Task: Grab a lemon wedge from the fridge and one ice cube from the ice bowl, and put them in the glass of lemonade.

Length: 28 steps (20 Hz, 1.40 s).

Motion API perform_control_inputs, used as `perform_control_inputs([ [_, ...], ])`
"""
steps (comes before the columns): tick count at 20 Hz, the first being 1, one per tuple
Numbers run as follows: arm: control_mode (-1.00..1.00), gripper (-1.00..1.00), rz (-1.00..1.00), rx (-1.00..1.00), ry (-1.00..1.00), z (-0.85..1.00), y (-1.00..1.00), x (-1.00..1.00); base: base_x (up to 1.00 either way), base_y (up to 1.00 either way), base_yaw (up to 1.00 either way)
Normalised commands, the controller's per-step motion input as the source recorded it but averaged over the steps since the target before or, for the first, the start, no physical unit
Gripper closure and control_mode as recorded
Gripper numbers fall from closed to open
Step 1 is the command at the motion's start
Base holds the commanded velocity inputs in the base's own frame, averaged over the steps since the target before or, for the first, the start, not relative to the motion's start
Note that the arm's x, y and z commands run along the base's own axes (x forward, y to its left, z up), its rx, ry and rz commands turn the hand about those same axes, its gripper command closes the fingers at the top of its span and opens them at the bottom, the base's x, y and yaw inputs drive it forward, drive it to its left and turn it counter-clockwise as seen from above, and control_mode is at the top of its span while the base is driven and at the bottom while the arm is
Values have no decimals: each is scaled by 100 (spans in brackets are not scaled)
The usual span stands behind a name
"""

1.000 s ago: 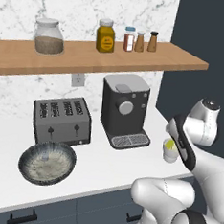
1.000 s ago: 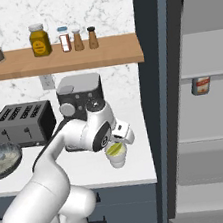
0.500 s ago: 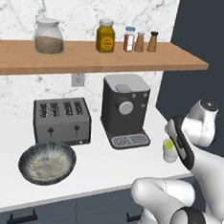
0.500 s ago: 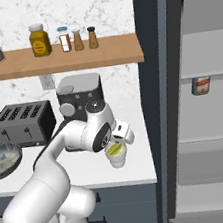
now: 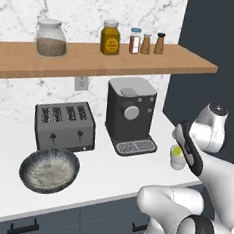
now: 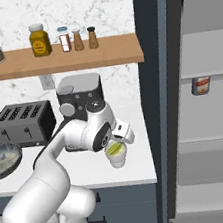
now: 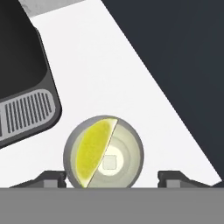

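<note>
The glass of lemonade (image 7: 127,151) stands on the white counter near its right end, also seen as a small tumbler (image 5: 177,159) (image 6: 116,155). The lemon wedge (image 7: 92,151) lies inside it, against the rim, free of the fingers. My gripper (image 7: 113,178) hangs just above the glass (image 6: 118,138), open, one fingertip (image 7: 54,177) on each side of the rim. The ice bowl (image 5: 49,169) (image 6: 2,161) sits at the counter's left, in front of the toaster. The fridge (image 6: 208,134) stands open on the right.
A coffee machine (image 5: 130,115) stands just left of the glass and a toaster (image 5: 64,125) further left. A wooden shelf (image 5: 94,57) above carries jars and shakers. An orange-labelled can (image 6: 200,85) sits on a fridge shelf. The counter's front edge runs close to the glass.
The jaws are still open above the glass, and the lemon wedge still lies in the lemonade. The arm has hardly moved.
</note>
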Motion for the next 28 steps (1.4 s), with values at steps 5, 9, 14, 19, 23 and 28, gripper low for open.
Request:
perform_control_inputs([
  [5, -100, -100, 0, 0, 0, 0, -4, 0, 0, 0, 0],
  [9, -100, -100, 0, 0, 0, 0, 0, -5, 0, 0, 0],
  [14, -100, -100, 0, 1, -4, 12, 0, -33, 0, 0, 0],
  [19, -100, -100, 0, 2, -8, 16, 0, -48, 0, 0, 0],
  [23, -100, -100, 4, 1, -15, 18, 9, -67, 0, 0, 0],
  [28, -100, -100, 16, 0, -8, 35, 48, -46, 0, 0, 0],
])
